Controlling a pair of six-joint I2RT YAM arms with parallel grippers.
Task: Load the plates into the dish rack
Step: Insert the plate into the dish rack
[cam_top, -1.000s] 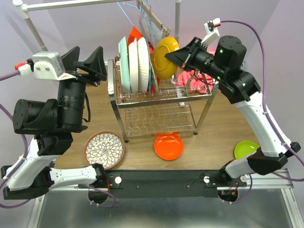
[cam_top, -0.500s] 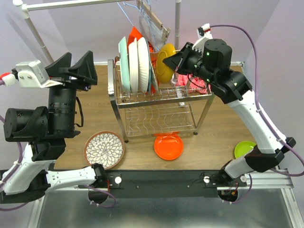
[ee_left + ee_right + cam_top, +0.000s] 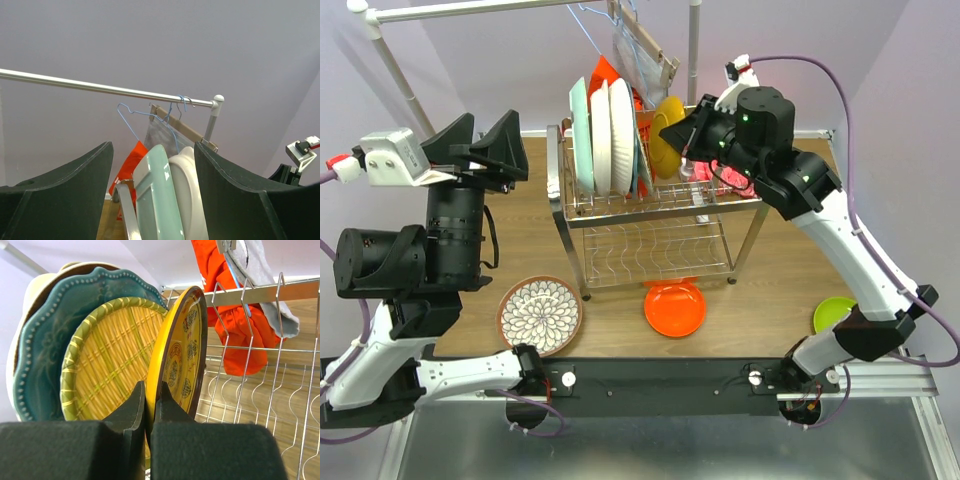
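While the right tool (image 3: 150,390) is clamped shut on the rim of the yellow patterned plate (image 3: 180,352), that plate stands on edge at the upper shelf of the dish rack (image 3: 620,205). Can't tell if it's seated in a slot. Just beside it stand a woven tan plate (image 3: 105,360) and a teal plate (image 3: 45,345). Mint plate (image 3: 580,135) and white plates (image 3: 615,135) stand upright further left. Left tool (image 3: 488,125) is spread wide, holding nothing, raised left of the rack. On the table (image 3: 790,260): floral plate (image 3: 540,315), orange plate (image 3: 675,308) in front of the rack, lime green plate (image 3: 838,316) near right.
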